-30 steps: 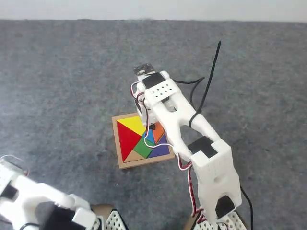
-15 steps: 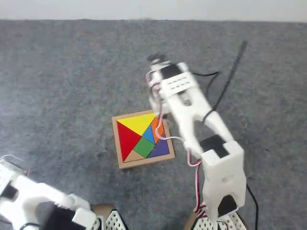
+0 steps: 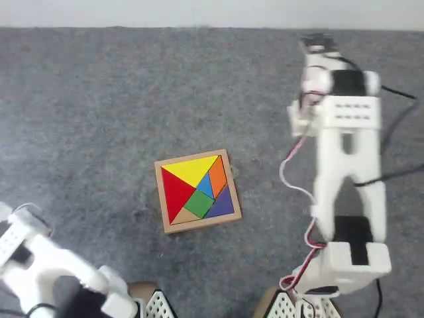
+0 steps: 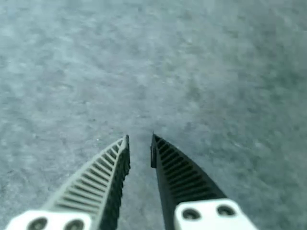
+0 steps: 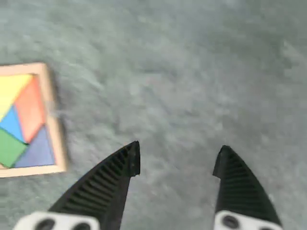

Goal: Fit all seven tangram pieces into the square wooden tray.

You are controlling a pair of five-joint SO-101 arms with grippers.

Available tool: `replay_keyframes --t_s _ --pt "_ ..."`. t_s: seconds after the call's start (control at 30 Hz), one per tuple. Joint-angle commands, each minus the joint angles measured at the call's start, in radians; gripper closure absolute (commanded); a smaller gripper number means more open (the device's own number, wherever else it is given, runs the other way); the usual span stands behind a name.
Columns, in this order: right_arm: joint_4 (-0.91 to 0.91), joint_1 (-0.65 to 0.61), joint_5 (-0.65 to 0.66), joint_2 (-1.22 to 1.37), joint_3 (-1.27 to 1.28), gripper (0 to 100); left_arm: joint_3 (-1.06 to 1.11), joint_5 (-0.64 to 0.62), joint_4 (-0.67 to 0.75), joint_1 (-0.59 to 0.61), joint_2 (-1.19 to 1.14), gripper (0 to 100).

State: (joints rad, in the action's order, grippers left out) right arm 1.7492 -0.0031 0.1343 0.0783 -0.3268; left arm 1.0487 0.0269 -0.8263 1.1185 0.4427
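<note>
The square wooden tray [image 3: 159,197] lies near the middle of the grey-covered bench [image 3: 86,99], turned a little off square to its edges. Six painted pieces sit flush inside: a yellow triangle [image 3: 189,171], red triangle [image 3: 173,192], orange piece [image 3: 217,175], blue triangle [image 3: 207,187], green square [image 3: 198,203] and purple triangle [image 3: 224,204]. A tan triangle [image 3: 184,216] at the near side may be the seventh piece or bare tray floor; the views cannot settle it.

The pieces look thin, stiff and light, with smooth faces likely to slip. Lying level with the rim, they offer little hold, so any correction probably calls for a nudge on a face or a pinch across free edges. The tray itself seems light enough to slide if pushed.

The right arm [image 3: 344,152] stands toward the bench's right edge, well apart from the tray, and the right gripper [image 5: 179,146] is spread wide and empty. The left arm [image 3: 40,258] sits at the near-left corner. The left gripper [image 4: 139,136] is narrowly parted over bare bench, holding nothing.
</note>
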Motion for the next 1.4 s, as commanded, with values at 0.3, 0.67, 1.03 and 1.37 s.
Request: replay_keyframes --t_s 0.3,0.67,1.03,1.37 --pt "0.008 0.297 0.172 -0.275 0.325 99.1 0.156 0.034 -0.138 -0.552 0.726 93" --pt "-0.624 0.288 0.249 -1.007 1.326 99.1 0.639 0.158 -0.101 -0.858 1.298 93" --pt "-0.598 -0.09 0.241 -1.863 1.99 99.1 0.634 0.195 -0.296 -0.888 1.375 93" --pt "-0.533 -0.09 0.247 -1.808 2.015 99.0 0.634 0.195 -0.296 -0.888 1.375 95"
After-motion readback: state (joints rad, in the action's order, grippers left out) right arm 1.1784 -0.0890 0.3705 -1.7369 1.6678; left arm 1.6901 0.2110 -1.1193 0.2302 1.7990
